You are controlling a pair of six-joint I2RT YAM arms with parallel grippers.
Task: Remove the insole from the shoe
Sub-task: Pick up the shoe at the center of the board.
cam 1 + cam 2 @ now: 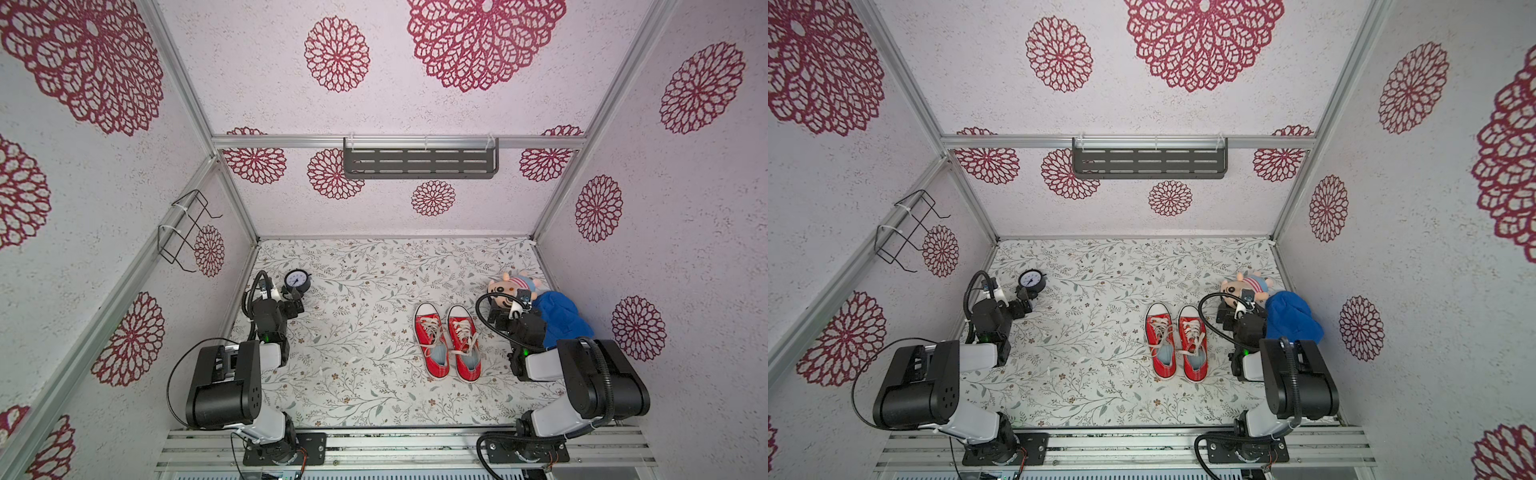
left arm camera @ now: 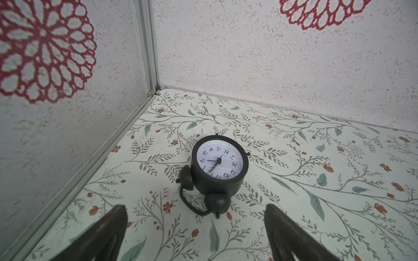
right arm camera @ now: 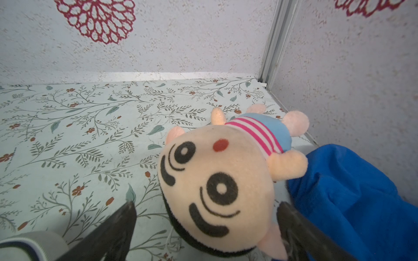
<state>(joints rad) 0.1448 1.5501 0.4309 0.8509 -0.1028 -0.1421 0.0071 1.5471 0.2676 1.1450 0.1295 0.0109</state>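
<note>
Lying side by side on the floral table (image 1: 353, 386), two red laced shoes (image 1: 463, 336) are shown, toes pointed away from the arms; a pale insole (image 1: 439, 353) is seen seated inside each, so no removal has been done and the whole task is judged left; the shoes are placed near the right gripper (image 3: 206, 203), on its inner side, and well apart from the left gripper (image 2: 195, 210); both grippers are spread wide and empty; a plush toy (image 3: 203, 176) and blue cloth (image 3: 350, 192) lie before the right gripper, an alarm clock (image 2: 218, 162) before the left.
</note>
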